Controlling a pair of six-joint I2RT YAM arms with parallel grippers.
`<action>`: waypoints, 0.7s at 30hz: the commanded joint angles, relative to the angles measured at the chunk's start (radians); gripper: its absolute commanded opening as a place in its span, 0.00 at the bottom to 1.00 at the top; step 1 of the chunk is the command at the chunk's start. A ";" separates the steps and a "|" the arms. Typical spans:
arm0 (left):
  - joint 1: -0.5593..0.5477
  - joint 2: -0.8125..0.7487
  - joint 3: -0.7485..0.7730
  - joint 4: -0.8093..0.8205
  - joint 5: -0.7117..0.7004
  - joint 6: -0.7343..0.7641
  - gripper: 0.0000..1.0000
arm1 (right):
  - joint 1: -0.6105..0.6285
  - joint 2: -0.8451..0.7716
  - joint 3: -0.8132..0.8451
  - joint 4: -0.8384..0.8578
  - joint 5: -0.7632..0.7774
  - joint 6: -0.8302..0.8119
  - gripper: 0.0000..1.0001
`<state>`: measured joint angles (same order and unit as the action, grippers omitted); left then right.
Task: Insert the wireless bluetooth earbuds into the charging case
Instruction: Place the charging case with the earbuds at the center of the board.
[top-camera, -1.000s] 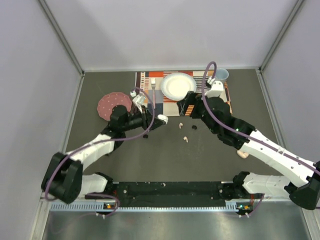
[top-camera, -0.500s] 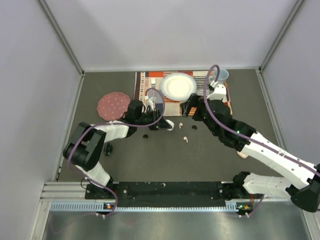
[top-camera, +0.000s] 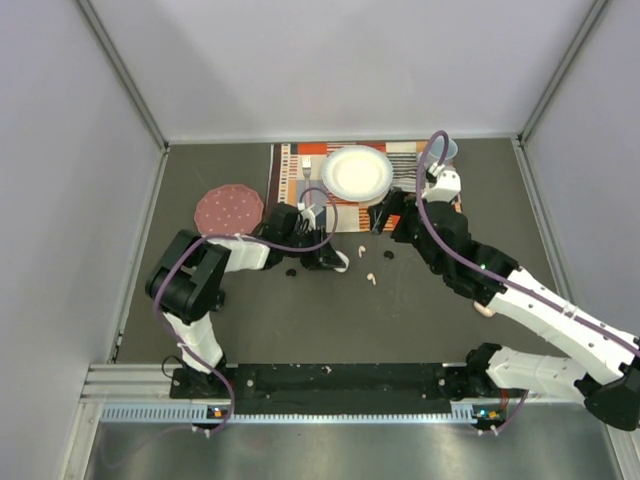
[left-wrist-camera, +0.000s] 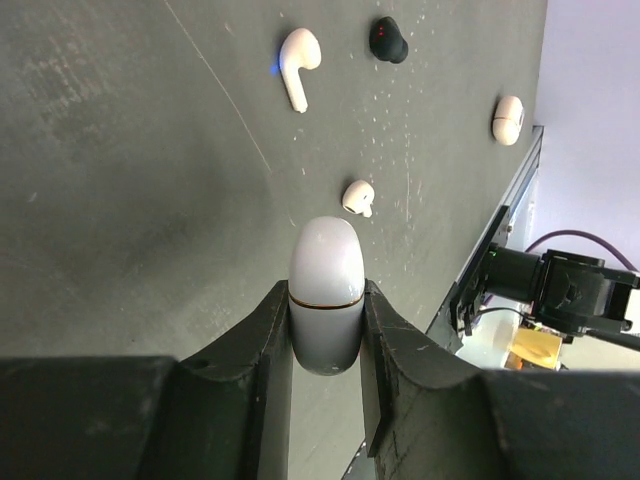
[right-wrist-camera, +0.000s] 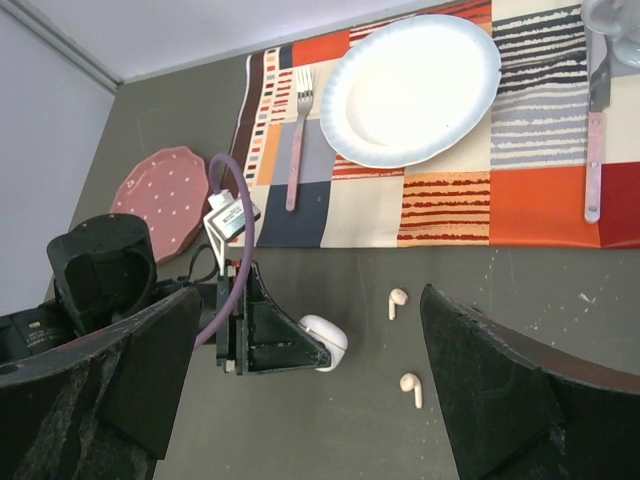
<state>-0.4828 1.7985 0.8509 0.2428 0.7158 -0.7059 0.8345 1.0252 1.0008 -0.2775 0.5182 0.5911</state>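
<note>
The case is held low over the middle of the table, lid shut, its base clenched by the left fingers and its long axis pointing right. The far bud and near bud lie just right of it, below the right fingers, which are spread wide and empty and belong to the nearer arm.

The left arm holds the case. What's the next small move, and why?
Probably bring the open right gripper to the charging case and lift its lid: the left gripper clamps it with the lid seam shut, and the earbuds lie loose on the table.
</note>
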 joint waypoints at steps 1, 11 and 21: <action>-0.004 0.005 0.056 -0.023 -0.021 0.009 0.02 | -0.011 -0.040 -0.011 0.015 0.017 0.007 0.91; -0.004 0.065 0.097 -0.085 -0.052 0.016 0.11 | -0.011 -0.082 -0.039 0.015 0.037 0.003 0.91; -0.004 0.081 0.128 -0.174 -0.099 0.075 0.25 | -0.014 -0.080 -0.037 0.014 0.039 -0.036 0.91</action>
<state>-0.4828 1.8702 0.9428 0.0956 0.6331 -0.6762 0.8341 0.9627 0.9569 -0.2779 0.5301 0.5957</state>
